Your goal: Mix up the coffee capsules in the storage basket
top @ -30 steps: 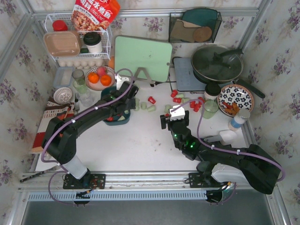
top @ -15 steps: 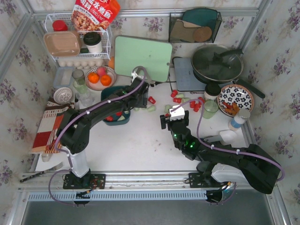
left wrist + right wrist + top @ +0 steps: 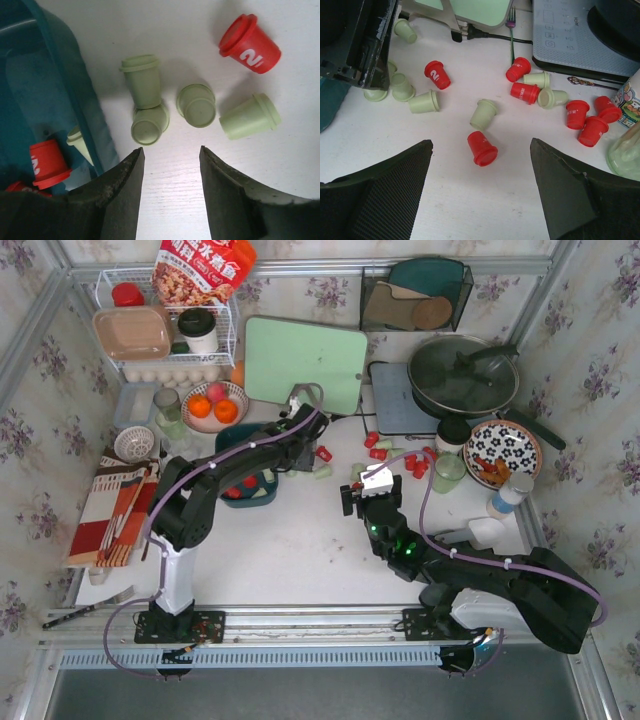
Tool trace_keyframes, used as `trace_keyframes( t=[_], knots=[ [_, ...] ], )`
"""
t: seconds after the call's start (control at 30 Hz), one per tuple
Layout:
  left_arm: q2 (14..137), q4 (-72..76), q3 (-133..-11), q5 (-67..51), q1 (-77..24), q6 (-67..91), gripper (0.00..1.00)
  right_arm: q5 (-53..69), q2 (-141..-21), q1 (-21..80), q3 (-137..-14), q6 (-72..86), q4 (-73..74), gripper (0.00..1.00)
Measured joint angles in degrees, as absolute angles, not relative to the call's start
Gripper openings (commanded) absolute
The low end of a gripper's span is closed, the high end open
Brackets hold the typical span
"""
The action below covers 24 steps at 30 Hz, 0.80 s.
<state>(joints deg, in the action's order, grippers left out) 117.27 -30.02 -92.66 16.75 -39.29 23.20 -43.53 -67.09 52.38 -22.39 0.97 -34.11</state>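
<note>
just left of left gripper [image 3: 170, 155], jaws partly apart, holding nothing: storage basket [image 3: 75, 100], two red coffee capsules [image 3: 47, 162] and one pale green inside. ahead of its fingertips, four pale green ones loose on table [image 3: 250, 190]. right gripper [image 3: 481, 145] spread wide, empty, above scattered capsules.

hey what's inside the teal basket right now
At least two red capsules and one pale green capsule show inside the storage basket. The left arm covers the rest, so no full count.
</note>
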Motion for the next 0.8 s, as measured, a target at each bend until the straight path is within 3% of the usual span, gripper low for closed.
trace_keyframes(
  t=[0.43,0.67,0.8],
  knots=[
    [120.49,-32.80,-94.00,18.61,-36.95,25.21,0.51,-43.31,-67.11,52.38,-22.74,1.15,-34.00,0.87],
    [121.95,-32.77,-96.27,18.39,-36.97,25.21,0.28,-43.29,-67.42,52.38,-22.87,1.15,-33.98,0.87],
    [121.93,-32.71,-96.29,18.09,-36.97,25.21,0.26,-43.31,-67.42,52.38,-23.00,1.15,-33.98,0.87]
  ],
)
